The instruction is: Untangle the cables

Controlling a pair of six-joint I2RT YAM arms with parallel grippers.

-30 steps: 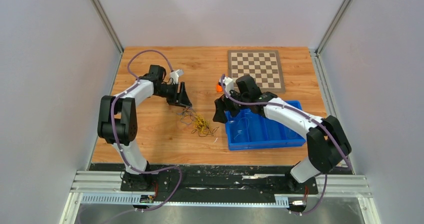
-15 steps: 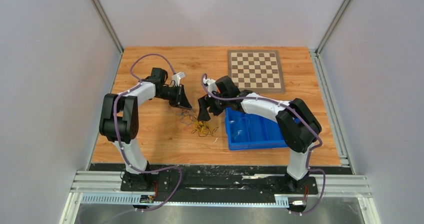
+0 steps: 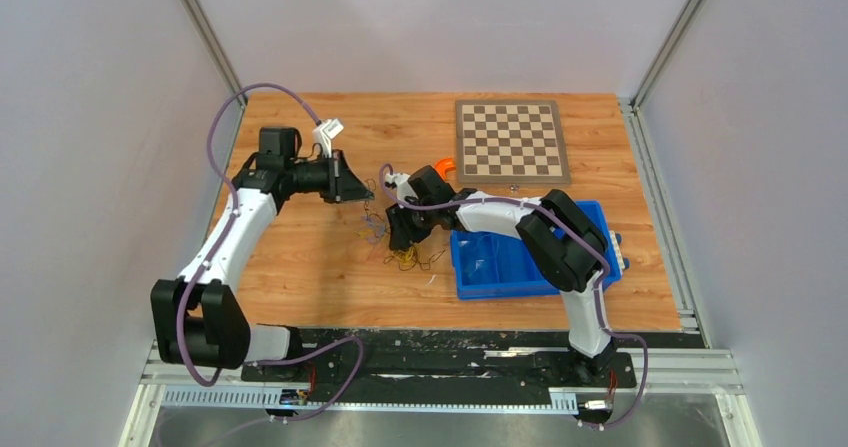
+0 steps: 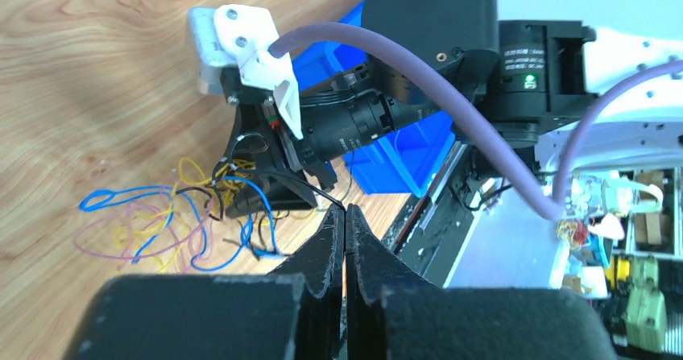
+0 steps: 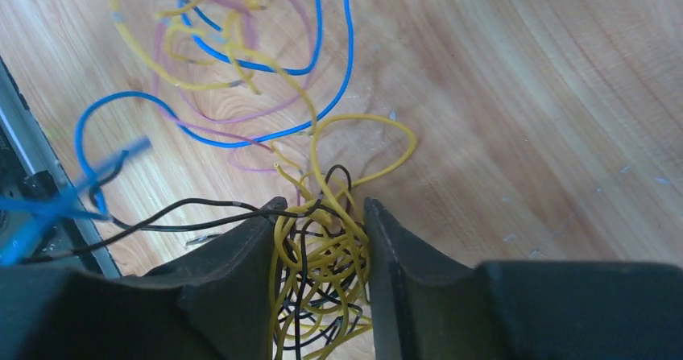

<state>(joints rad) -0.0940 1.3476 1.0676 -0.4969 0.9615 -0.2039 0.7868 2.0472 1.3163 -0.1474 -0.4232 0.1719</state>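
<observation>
The cables [image 3: 400,250] lie mid-table, just left of the bin [image 3: 510,291]; the tangle runs from far left to near right. The right claw [image 5: 320,215] sits straight over the yellow-and-black knot, fingers part-spread either side of it; I cannot tell whether they bite. The left claw [image 4: 345,219] is at the far-left end, pressed together, seemingly nipping a black strand that runs to its tips; the ends look set to part along that axis. The right arm reaches left, low; the left stretches far, wrist pointing right.

Yellow, blue, black cables [image 5: 320,265]; blue bin [image 3: 520,286]
</observation>
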